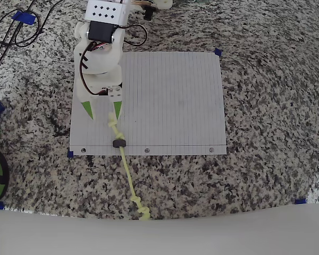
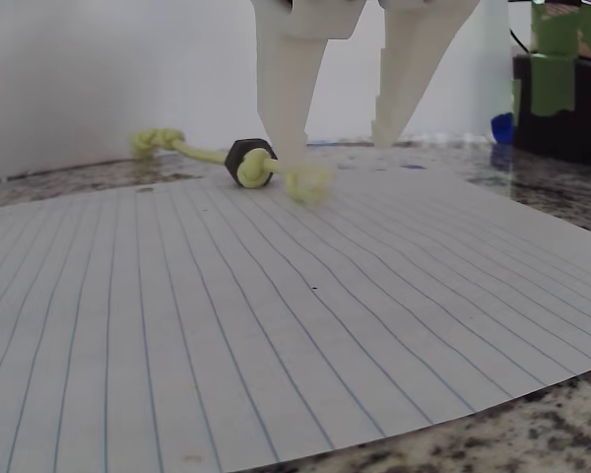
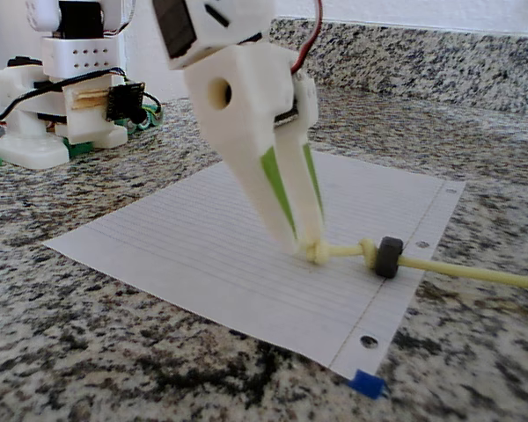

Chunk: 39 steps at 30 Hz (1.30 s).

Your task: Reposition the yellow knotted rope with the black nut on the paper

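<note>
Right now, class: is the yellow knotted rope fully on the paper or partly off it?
Partly off. One knotted end of the yellow knotted rope lies on the paper; the remainder trails over the punched edge onto the granite counter.

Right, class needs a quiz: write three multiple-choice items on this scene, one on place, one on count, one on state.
1. Where does the black nut sit?
A. near the paper's punched edge
B. off the paper on the granite
C. at the paper's middle

2. How many punched holes show along that edge?
A. one
B. three
C. five

3. How are the gripper's fingers?
A. shut on the nut
B. apart, one tip at the end knot of the yellow knotted rope
C. raised high above the paper

Answers: 1 A, the overhead view shows it by the holes; 2 B, three holes are visible; 3 B, the overhead view shows a gap between them.
</note>
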Tool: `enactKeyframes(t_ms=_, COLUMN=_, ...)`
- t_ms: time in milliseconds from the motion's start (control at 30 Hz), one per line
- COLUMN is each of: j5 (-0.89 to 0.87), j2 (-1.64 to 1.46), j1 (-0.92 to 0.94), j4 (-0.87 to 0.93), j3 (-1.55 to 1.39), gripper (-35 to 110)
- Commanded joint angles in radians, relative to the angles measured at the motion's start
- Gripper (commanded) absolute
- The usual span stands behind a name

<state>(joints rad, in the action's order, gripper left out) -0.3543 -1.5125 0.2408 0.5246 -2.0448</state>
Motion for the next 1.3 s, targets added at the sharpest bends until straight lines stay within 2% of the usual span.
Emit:
enactKeyframes(t_ms=0, j5=0.012, j2=-0.031, j1=-0.018, j4=0.015, j3=0.032, gripper=53)
enactKeyframes(t_ms=233, j5=0.041, j2=-0.083, j1=-0.034, j4=0.049, j3=0.032, gripper=53)
enactKeyframes(t_ms=533, j5=0.049, j2=0.002, j1=-0.037, j4=-0.031, j3=0.034, gripper=53)
enactKeyframes(t_ms=1033, j5=0.061, j2=0.071, j1=-0.041, j4=-0.026, j3=0.043, gripper=47)
enactKeyframes(t_ms=1100, j5=0.061, j2=0.072, j1=-0.041, j4=-0.031, j3=0.043, gripper=38)
enactKeyframes(t_ms=1200, j5=0.064, j2=0.074, j1=-0.041, j4=-0.026, j3=0.043, gripper=0)
enactKeyframes(t_ms=1267, j5=0.08, j2=0.077, j1=-0.041, j4=-0.025, j3=0.043, gripper=0)
